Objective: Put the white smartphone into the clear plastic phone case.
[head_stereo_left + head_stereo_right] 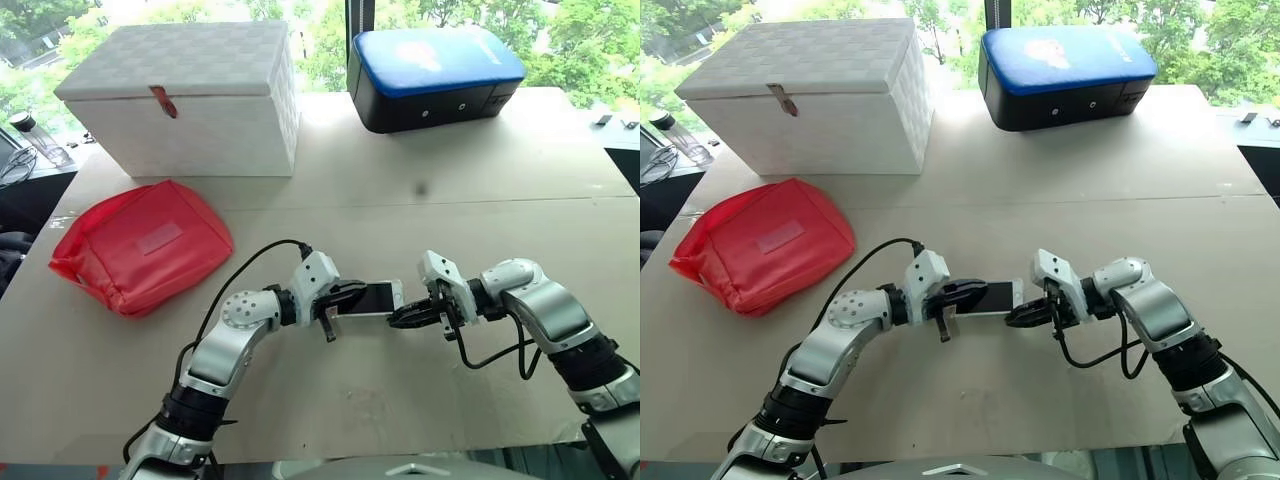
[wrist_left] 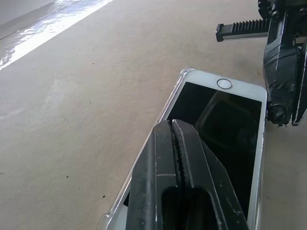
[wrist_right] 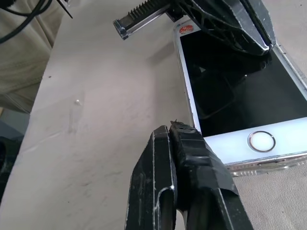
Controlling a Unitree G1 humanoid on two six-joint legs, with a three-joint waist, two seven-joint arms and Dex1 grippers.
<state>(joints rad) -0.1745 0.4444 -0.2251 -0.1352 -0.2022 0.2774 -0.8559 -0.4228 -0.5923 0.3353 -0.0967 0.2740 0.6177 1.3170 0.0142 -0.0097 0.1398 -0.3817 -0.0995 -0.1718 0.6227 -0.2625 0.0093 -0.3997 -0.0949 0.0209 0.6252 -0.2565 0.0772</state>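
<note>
The white smartphone (image 1: 372,298) lies screen up near the front middle of the table (image 1: 420,360), between the two grippers. From the head views it reads as a small pale slab; the left wrist view adds that it sits inside the clear plastic phone case (image 2: 169,99), whose transparent rim runs along the phone's edge and round its corner beside the home button. The right wrist view shows the case's clear lip under the button end too.

The left gripper (image 1: 343,298), at 9 o'clock of the phone, has its fingers pressed together, lying over the dark screen; whether they touch the glass is unclear. The right gripper (image 1: 408,316), at 3 o'clock, is likewise pressed together, holding nothing, its tip just beside the button end.

The table is a beige, matte surface with a seam across it. At 10 o'clock of the phone lies a red pouch (image 1: 140,245); at 11 o'clock, farther back, stands a white woven box (image 1: 185,100) with a small red-brown latch; at 1 o'clock, a black case with a blue top (image 1: 435,75). Green trees show through windows beyond.

The phone's far end is hidden under the left gripper's fingers.
</note>
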